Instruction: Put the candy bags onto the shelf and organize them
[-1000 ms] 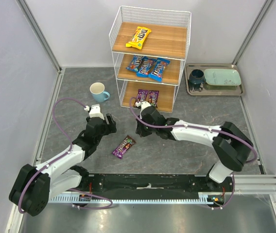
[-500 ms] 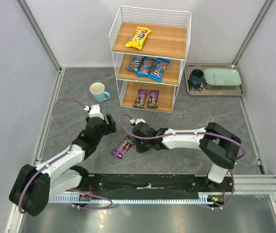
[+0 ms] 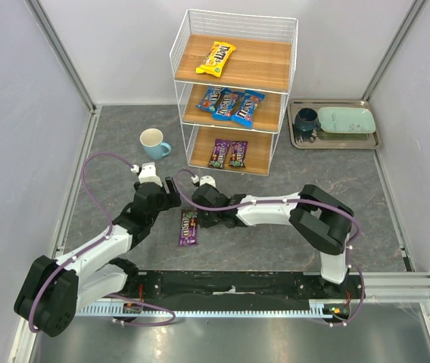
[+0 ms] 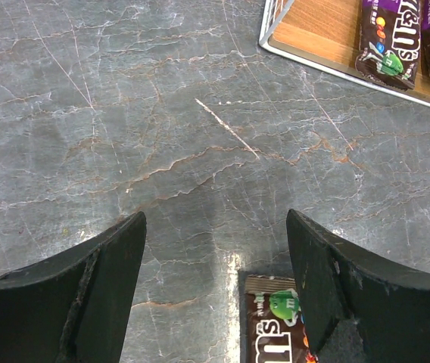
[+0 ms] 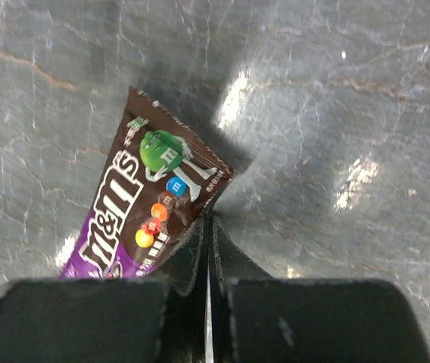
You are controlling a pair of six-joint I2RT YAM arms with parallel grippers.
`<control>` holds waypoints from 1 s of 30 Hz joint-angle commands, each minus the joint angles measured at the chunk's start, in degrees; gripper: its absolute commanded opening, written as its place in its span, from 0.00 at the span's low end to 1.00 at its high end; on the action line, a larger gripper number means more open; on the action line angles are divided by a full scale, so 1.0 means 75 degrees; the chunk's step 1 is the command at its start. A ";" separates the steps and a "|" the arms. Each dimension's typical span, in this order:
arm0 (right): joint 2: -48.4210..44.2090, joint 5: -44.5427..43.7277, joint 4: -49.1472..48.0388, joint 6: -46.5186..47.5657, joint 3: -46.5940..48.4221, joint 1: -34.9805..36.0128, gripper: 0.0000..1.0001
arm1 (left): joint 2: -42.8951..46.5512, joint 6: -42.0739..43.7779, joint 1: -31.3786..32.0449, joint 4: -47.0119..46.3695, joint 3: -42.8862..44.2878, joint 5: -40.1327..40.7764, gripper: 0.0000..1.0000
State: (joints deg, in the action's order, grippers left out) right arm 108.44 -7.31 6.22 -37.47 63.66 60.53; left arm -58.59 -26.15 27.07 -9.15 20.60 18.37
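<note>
One dark purple candy bag [image 3: 189, 228] lies flat on the grey table between the arms. My right gripper [image 3: 206, 219] is shut, and its fingertips [image 5: 208, 223] touch the bag's edge [image 5: 143, 204] without clamping it. My left gripper [image 3: 171, 189] is open and empty just left of the bag, and the bag's end [image 4: 275, 325] shows by its right finger. The white wire shelf [image 3: 234, 83] holds a yellow bag [image 3: 215, 58] on the top board, three blue bags [image 3: 232, 103] on the middle board and two purple bags [image 3: 229, 153] on the bottom board [image 4: 313, 30].
A light blue cup [image 3: 153, 142] stands left of the shelf. A metal tray [image 3: 334, 125] with a dark cup and a green plate sits at the back right. Walls close in both sides.
My right arm swung from the shelf's bottom board toward the loose purple bag and reached it with shut fingers. The bag turned from slanted to nearly upright. My left arm stayed put.
</note>
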 commanded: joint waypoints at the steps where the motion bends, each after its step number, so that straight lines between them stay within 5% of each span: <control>1: 0.0657 -0.0911 0.0553 0.0062 0.0218 -0.0008 0.00 | -0.0028 -0.0169 -0.0035 -0.0316 0.0031 0.0129 0.81; 9: 0.1080 -0.0549 0.0027 0.0765 0.0676 -0.0313 0.00 | -0.0028 -0.0181 -0.0047 -0.0316 0.0019 0.0129 0.81; 15: -0.0146 -0.0572 -0.0406 0.0743 -0.0269 -0.0348 0.01 | -0.0040 -0.0169 -0.0047 -0.0316 0.0031 0.0117 0.81; 20: -0.1274 -0.0315 -0.0771 0.0368 -0.1151 -0.0243 0.35 | -0.0075 -0.0181 -0.0047 -0.0327 0.0042 0.0082 0.81; 26: -0.1885 -0.0314 -0.1122 -0.0112 -0.1503 0.0260 0.58 | -0.0063 -0.0169 -0.0047 -0.0327 0.0031 0.0070 0.81; 30: -0.1862 -0.0232 -0.1403 -0.0359 -0.1527 0.0472 0.64 | -0.0063 -0.0169 -0.0047 -0.0327 0.0031 0.0070 0.81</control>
State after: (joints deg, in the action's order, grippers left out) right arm 95.74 -9.50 -0.47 -37.36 52.84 62.76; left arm -58.98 -26.17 27.07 -9.15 20.60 17.98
